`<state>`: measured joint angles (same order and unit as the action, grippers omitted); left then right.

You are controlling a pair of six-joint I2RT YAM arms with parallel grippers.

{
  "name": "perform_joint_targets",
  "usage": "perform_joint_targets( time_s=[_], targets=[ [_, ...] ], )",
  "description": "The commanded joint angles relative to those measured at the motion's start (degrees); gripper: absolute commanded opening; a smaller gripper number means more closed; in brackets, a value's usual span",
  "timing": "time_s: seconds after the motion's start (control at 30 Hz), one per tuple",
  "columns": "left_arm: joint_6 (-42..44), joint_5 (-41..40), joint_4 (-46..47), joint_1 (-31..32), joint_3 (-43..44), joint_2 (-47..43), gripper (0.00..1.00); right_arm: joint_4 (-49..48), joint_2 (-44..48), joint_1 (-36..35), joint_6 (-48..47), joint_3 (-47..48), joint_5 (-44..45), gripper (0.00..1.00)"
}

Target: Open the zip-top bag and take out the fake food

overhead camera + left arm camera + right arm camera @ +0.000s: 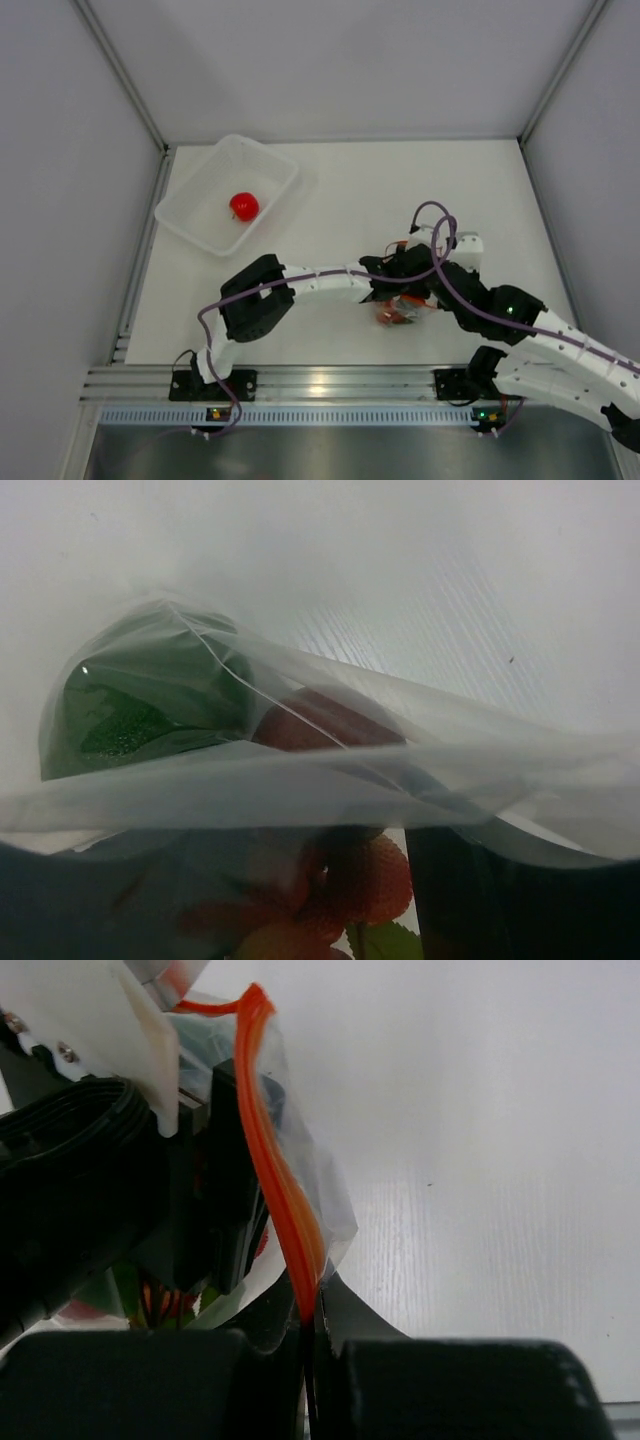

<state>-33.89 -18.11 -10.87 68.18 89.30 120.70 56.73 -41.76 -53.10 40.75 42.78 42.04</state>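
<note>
Status: the bag lay on the table, near the front and right of centre, between the two arm tips. It was well apart from the tub at the far left.

- Done, as I judged it: the mouth was open, and one tomato sat in the tub.
- Left to do: a green ball, a maroon ball and a berry cluster with a leaf were inside the film.

Right jaws: together, clamped on the orange zip strip, holding that edge of the bag up.

Left jaws: apart at the bag's mouth, with the berry cluster between them. I could not tell whether they pressed on it or had hold of anything.

Materials:
- Bag: thin, clear, glossy film, creased, with folds that hazed what lay behind.
- Zip strip: a narrow ridged ribbon, bent in a curve.
- Balls: smooth, round, hard-looking plastic; the green one showed a small glint.
- Berry cluster: pebbled, in knobbly lobes.
- Tub: rigid, translucent, with rounded corners.
- Table: white and matte, with a faint grain.
</note>
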Motion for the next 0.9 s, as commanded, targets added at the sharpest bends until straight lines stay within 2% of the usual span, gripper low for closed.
perform_joint_targets(
  time_s=[0.0,0.07,0.2,0.37,0.53,0.87],
  targets=[
    [1.19,5.0,5.23,2.22,-6.57,-5.12,0.0,-15.5,-2.01,-0.78,-4.62,5.2,-1.61,0.0],
    [3.03,6.93,8.48,2.3,-8.6,-7.84,0.0,-17.43,-3.84,-0.69,-5.68,6.43,-2.31,0.0],
    [6.2,7.3,9.2,2.39,-11.07,-10.22,0.0,-17.88,-7.37,-0.07,-8.31,10.03,-2.14,0.0],
    [7.96,7.91,14.03,2.39,-18.17,-13.91,0.0,-16.83,-10.97,3.96,-12.0,14.25,-3.1,0.0],
    [9.1,8.09,19.92,2.39,-23.72,-17.96,0.0,-16.92,-12.91,7.66,-16.49,15.57,-7.76,0.0],
    [9.9,2.3,20.89,2.48,-25.84,-22.44,0.0,-17.26,-16.25,7.92,-19.92,16.02,-15.06,0.0]
  ],
)
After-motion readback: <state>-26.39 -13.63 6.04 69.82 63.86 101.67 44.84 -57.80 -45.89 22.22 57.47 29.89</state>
